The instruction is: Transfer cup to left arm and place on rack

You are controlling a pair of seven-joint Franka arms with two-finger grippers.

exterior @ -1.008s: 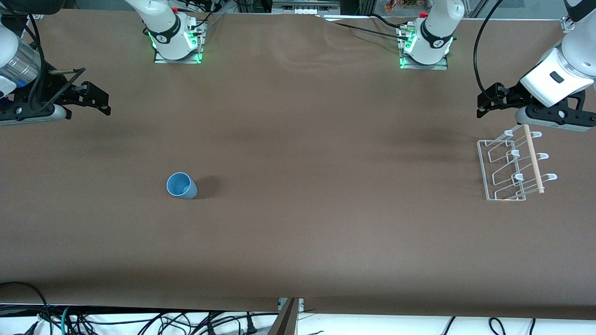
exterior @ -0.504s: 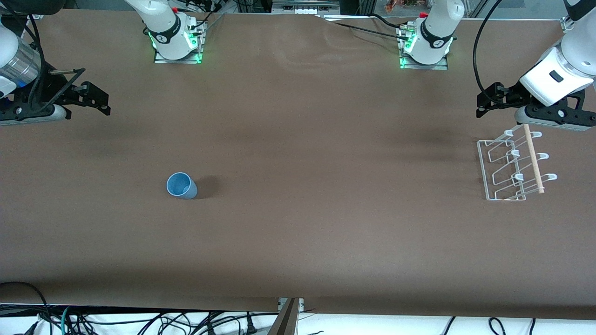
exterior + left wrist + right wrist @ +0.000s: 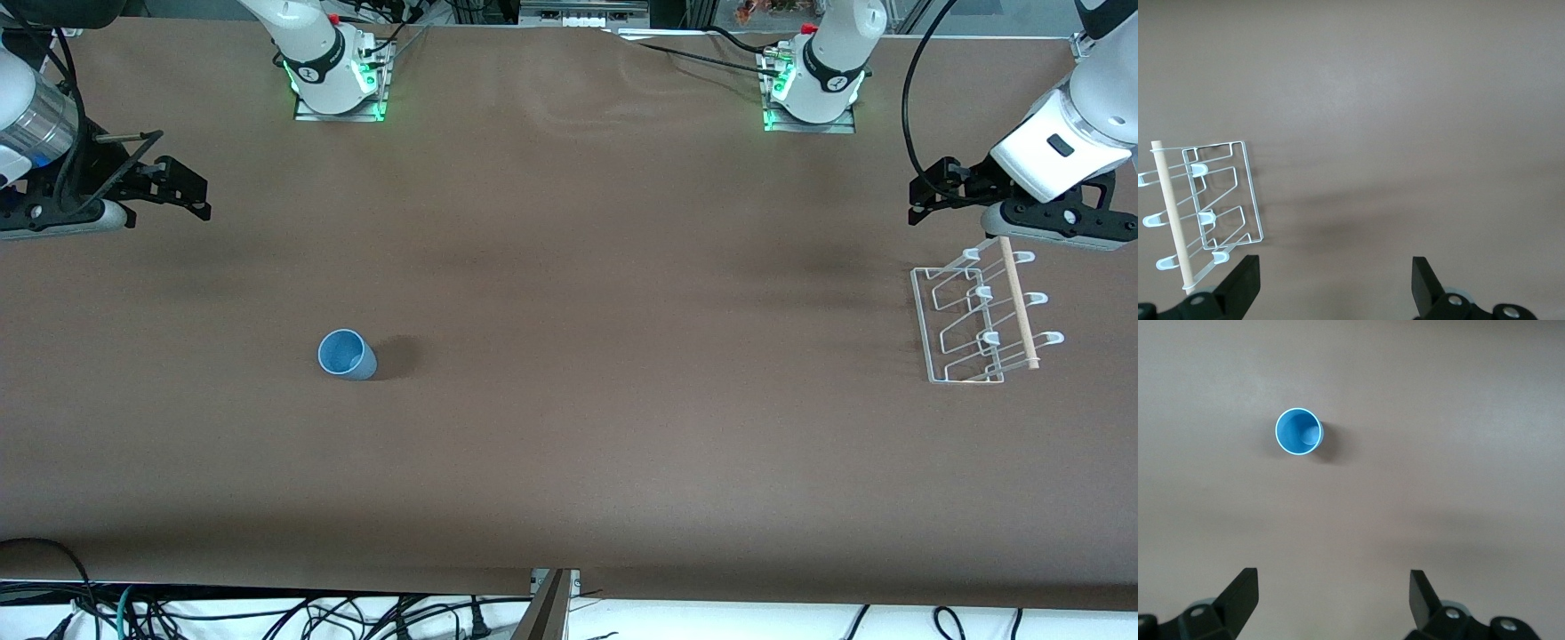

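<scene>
The cup (image 3: 347, 355) stands upright and mouth-up on the table (image 3: 569, 462), in the lower left-centre of the front frame, toward the right arm's end, with nothing touching it. In the right wrist view the cup (image 3: 1299, 431) sits in the upper left-centre, well apart from the two black fingers at the bottom corners.

Almost nothing has changed over the last second. The cup and the rack (image 3: 978, 316) lie exactly where they were, and the right gripper (image 3: 182, 191), at the upper left edge of the front frame over bare table, has not shifted. The left gripper (image 3: 933, 200), at the upper right over the table just above the rack, has stayed practically still too.

Both grippers have their fingers spread wide and hold nothing. In the left wrist view the rack (image 3: 1218, 207) fills the lower left, its dowel (image 3: 1171, 213) running across the pegs.

My reading is that the task has barely begun: the right arm has yet to reach for the cup, so the handover and the placing on the rack all lie ahead, and the left arm waits.
</scene>
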